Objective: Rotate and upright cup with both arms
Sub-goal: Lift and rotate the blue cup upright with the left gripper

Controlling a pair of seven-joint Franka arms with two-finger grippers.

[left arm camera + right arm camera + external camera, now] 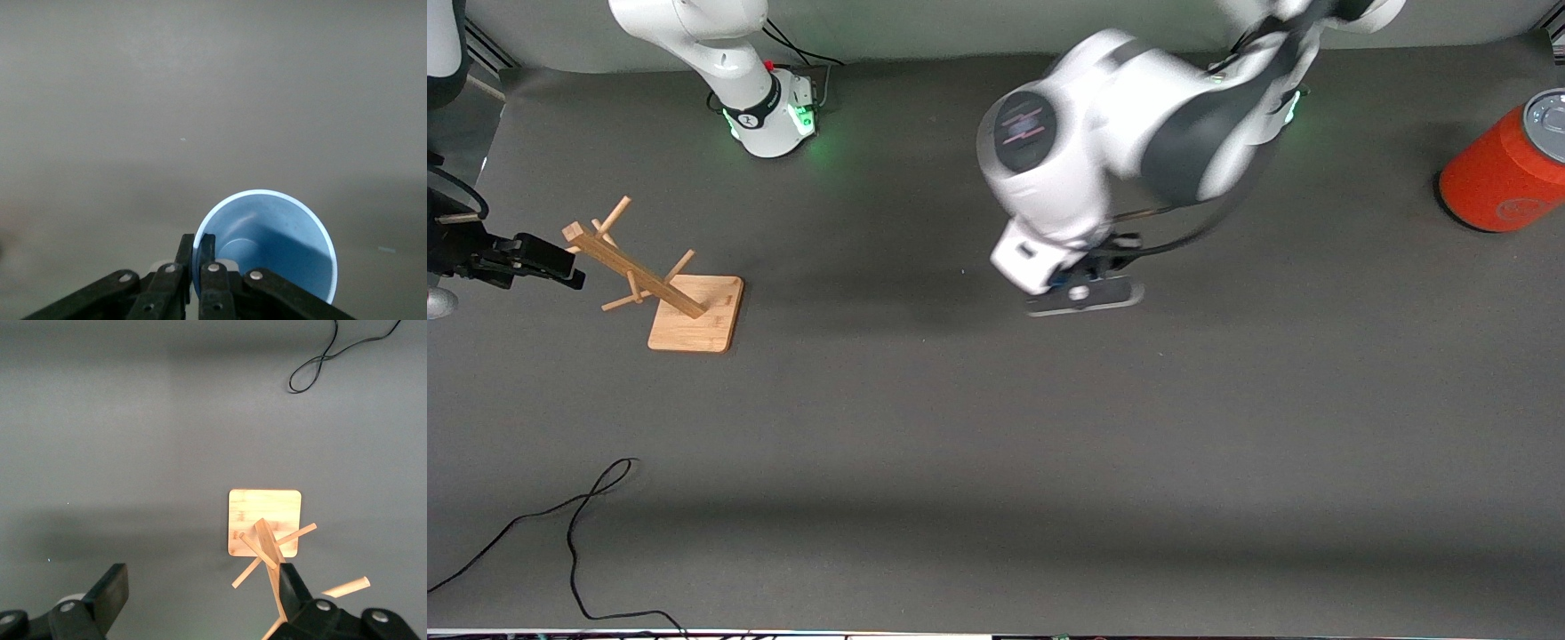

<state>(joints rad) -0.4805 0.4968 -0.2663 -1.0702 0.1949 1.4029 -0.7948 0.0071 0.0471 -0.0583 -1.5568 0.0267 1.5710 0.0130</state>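
While the cup [267, 247] rim is pinched by the left gripper [197, 260], low in frame, slippage is risked; the right gripper [200, 593] waits spread beside the wooden rack [265, 533]

Left end effector [193, 257] is clamped shut, arm held high over mid-worktop; right end effector [200, 587] gapes wide, arm waiting.

The right gripper [200, 600] hangs over a grey table [133, 440] with its two black fingers [110, 593] spread wide apart and nothing between them. Below it stands a wooden rack [265, 530], a square base with a post and pegs sticking out. A thin black cable [327, 357] loops on the table, well apart from the rack.
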